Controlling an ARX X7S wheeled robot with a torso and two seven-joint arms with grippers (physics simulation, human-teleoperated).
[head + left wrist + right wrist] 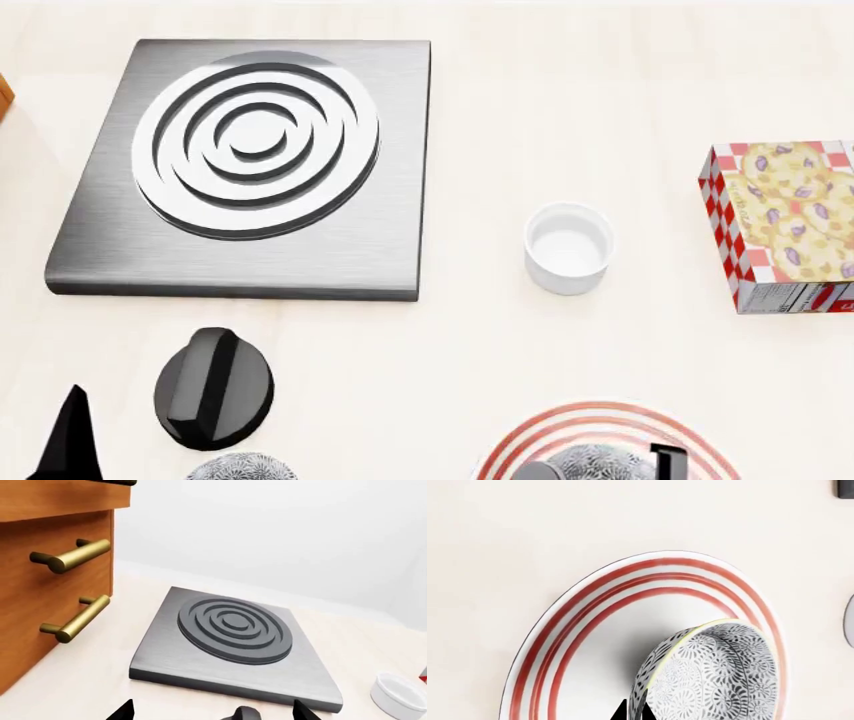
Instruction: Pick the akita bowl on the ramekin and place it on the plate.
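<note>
Right end effector (634, 711) is seen pinching the akita bowl's (720, 675) rim over the plate (580, 630).
Bowl is tilted near the plate's edge; bare worktop (614, 110) is left around the ramekin (569, 246).

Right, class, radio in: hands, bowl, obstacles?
Right hand pinching akita bowl rim, tilted over plate. Left hand open by the stove. Ramekin bare. Nothing in the way.

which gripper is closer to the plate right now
Right. The right gripper is over the plate, its fingers pinching the akita bowl's rim. The left gripper is off by the stove burner plate, away from the plate.
</note>
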